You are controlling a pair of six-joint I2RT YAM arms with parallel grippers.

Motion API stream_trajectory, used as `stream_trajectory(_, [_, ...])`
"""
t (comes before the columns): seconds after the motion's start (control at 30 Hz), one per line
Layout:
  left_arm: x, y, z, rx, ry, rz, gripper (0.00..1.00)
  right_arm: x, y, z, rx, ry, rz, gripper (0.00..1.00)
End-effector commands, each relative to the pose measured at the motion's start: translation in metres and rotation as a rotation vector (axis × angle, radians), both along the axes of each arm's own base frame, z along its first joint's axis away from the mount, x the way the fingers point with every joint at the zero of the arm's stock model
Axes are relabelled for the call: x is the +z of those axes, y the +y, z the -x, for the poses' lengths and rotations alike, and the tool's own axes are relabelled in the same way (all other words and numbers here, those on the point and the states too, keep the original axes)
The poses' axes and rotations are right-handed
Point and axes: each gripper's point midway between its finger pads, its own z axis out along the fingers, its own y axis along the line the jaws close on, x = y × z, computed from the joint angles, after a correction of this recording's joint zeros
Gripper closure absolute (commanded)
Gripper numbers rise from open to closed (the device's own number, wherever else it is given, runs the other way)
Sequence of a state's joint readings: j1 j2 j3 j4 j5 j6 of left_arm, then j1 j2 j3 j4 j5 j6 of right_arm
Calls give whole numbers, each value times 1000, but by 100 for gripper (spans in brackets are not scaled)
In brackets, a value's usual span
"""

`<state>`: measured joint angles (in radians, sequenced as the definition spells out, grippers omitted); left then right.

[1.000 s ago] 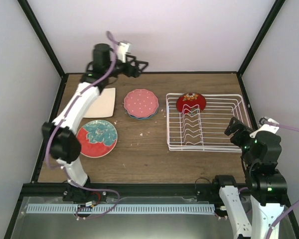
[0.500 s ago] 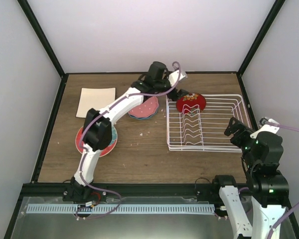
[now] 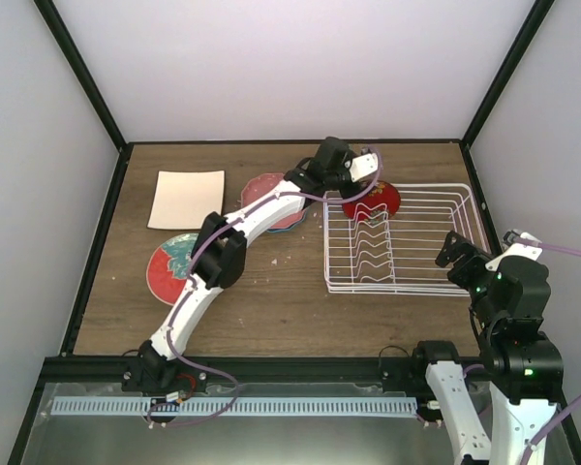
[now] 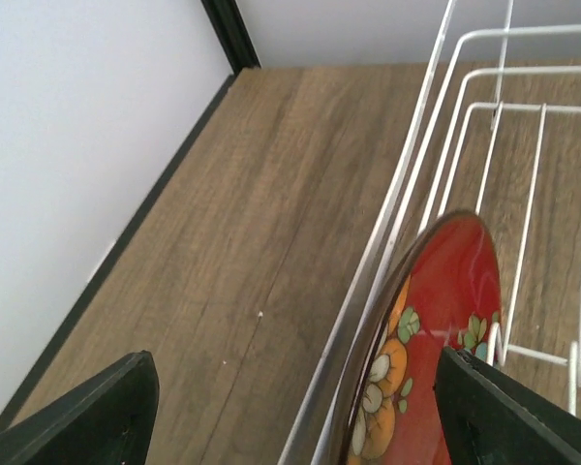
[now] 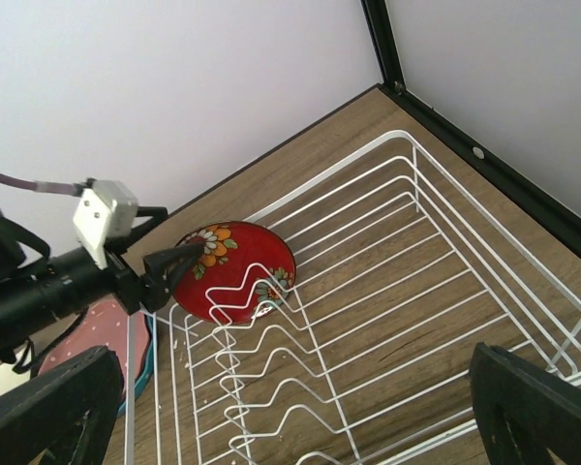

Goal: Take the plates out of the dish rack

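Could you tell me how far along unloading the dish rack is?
Done: the beige square plate, the red-and-teal plate and the pink polka-dot plate lie on the table. In hand: the left gripper stands open astride the rim of the small dark red floral plate, standing on edge in the white wire dish rack. Left: gripping it and lifting it out; nothing else shows in the rack.

Everything is being lit brightly and evenly by soft, diffuse light; only faint shadows are being cast on the desk (image 3: 300, 291). In the left wrist view, the fingers of the left pincer (image 4: 290, 412) are being rendered dark and slightly soft, a small glare is being reflected off the dark red plate (image 4: 436, 310) between them, and desk grain beyond is being shown crisply.
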<state>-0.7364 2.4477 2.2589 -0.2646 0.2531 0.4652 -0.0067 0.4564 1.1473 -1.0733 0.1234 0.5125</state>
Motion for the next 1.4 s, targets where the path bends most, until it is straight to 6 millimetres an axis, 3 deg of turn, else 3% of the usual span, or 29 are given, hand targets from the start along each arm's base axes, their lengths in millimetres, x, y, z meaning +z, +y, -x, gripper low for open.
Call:
stream_trajectory(0.0, [-6, -7, -6, 9, -67, -26, 23, 10, 1, 6, 12, -19, 11, 0])
stream_trajectory(0.27, [-4, -11, -7, 22, -71, -4, 66, 10, 1, 4, 13, -15, 23, 0])
stream_trajectory(0.4, [8, -11, -4, 23, -68, 26, 76, 7, 0, 4, 12, -7, 26, 0])
stream_trajectory(0.5, [24, -9, 2, 17, -73, 62, 82, 5, 0, 3, 13, -5, 27, 0])
stream_trajectory(0.7, [85, -3, 17, 2, -119, 169, 95, 2, 1, 0, 18, -3, 24, 0])
stream_trajectory(0.9, [135, 4, 33, -25, -171, 248, 96, 0, 3, -1, 23, -4, 17, 0])
stream_trajectory(1.17, [183, 20, 39, -4, -263, 285, 96, -3, 3, 0, 24, -3, 8, 0])
stream_trajectory(1.3, [224, 48, 32, 94, -257, 370, 96, -5, 4, 2, 23, -4, 3, 0])
stream_trajectory(1.37, [250, 79, 25, 173, -190, 452, 96, -5, 3, 4, 21, -4, 4, 0])
